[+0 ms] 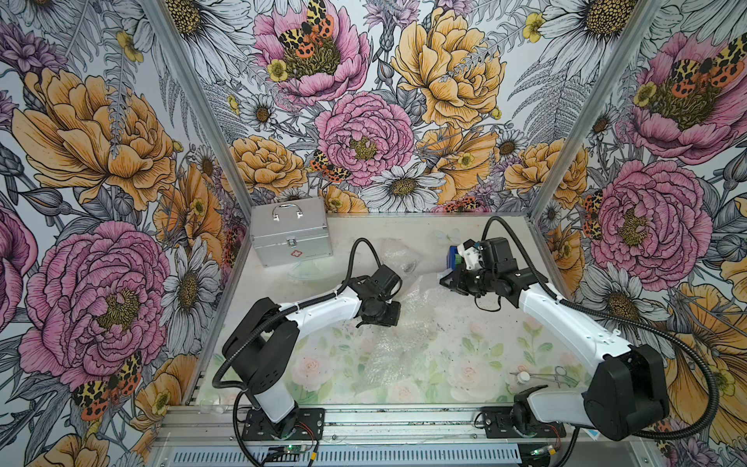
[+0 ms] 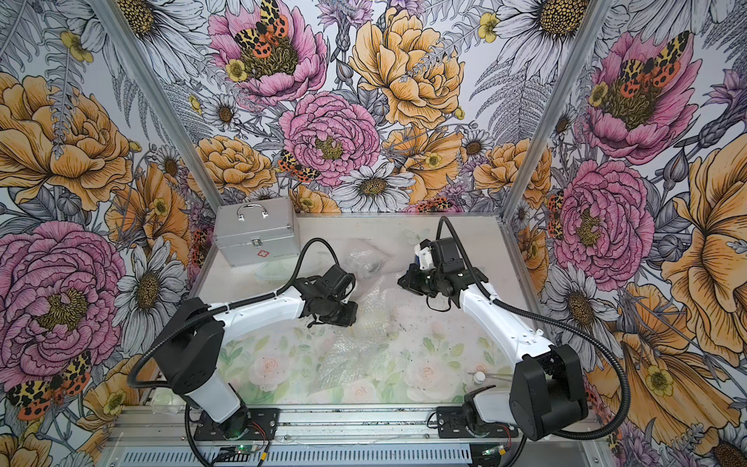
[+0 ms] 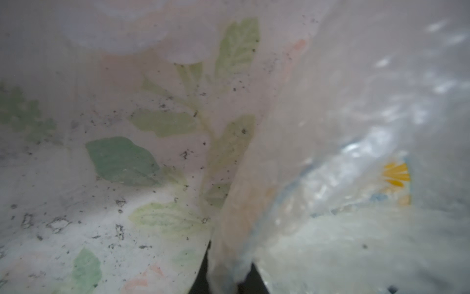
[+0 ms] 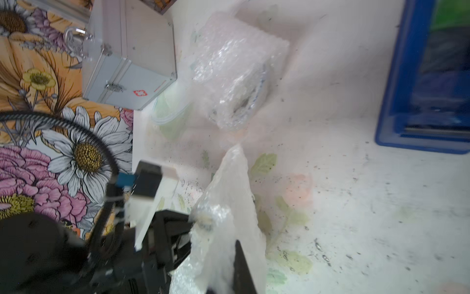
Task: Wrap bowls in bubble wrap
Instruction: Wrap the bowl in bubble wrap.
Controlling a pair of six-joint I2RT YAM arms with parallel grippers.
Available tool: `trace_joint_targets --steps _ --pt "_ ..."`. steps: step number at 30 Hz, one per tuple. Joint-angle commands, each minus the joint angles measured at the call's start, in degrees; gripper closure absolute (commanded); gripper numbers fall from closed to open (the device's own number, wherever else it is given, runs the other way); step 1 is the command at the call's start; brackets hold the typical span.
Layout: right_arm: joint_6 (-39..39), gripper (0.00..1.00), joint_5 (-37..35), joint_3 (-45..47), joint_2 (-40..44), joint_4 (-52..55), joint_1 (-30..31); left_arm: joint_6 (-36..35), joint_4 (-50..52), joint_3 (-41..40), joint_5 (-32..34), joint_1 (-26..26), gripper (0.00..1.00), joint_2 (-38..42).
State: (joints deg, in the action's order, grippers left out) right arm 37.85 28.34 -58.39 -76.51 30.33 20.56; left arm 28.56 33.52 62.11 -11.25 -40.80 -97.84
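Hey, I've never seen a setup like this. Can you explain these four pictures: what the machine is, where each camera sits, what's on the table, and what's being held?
These are two robot arms fixed at the table's near edge, each ending in a pair of jaws. Both top views look down from overhead, side by side. The other two pictures come from cameras on the wrists.

On the flower-printed table are a silver first-aid case, a bubble-wrapped bundle, a blue tape dispenser, a small white bottle and a loose bubble wrap sheet in the middle.

The left arm and the right arm each have their jaws shut on that sheet. In the left wrist view, a patterned bowl with a yellow centre shows through the plastic.
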Motion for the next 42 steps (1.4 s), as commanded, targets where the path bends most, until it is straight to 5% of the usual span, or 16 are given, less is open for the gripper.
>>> trace_joint_targets --steps 1,7,12,18,25,29,37,42 --pt "-0.9 1.00 -4.8 -1.3 1.1 -1.2 7.2 9.8 -8.2 -2.2 -9.3 4.4 1.00 -0.9" --pt "-2.6 1.00 -11.6 2.8 -2.7 -2.0 21.7 13.2 -11.7 -1.4 -10.7 5.5 1.00 -3.6" --pt "-3.6 1.00 -13.9 3.1 -8.8 -1.8 26.9 14.9 -12.6 -2.5 -10.5 5.6 1.00 -5.1" --pt "-5.7 1.00 -16.2 1.0 -15.1 0.1 27.4 16.1 -12.7 -3.7 -11.3 5.8 1.00 -5.8" --pt "-6.0 1.00 -16.2 1.8 -15.9 0.0 26.1 16.9 -13.2 -7.1 -11.8 6.8 0.54 2.7" --pt "-6.0 1.00 -16.0 2.2 -14.8 -0.3 25.3 16.9 -14.3 -8.6 -12.0 6.6 0.37 7.3" --pt "-4.5 0.99 -15.9 3.5 -11.8 -2.9 23.2 15.4 -14.9 -5.7 -12.7 2.4 0.33 0.4" --pt "-3.5 0.73 -16.6 4.2 -8.0 -2.8 23.2 15.9 -14.5 -4.8 -12.0 3.1 0.40 -3.5"
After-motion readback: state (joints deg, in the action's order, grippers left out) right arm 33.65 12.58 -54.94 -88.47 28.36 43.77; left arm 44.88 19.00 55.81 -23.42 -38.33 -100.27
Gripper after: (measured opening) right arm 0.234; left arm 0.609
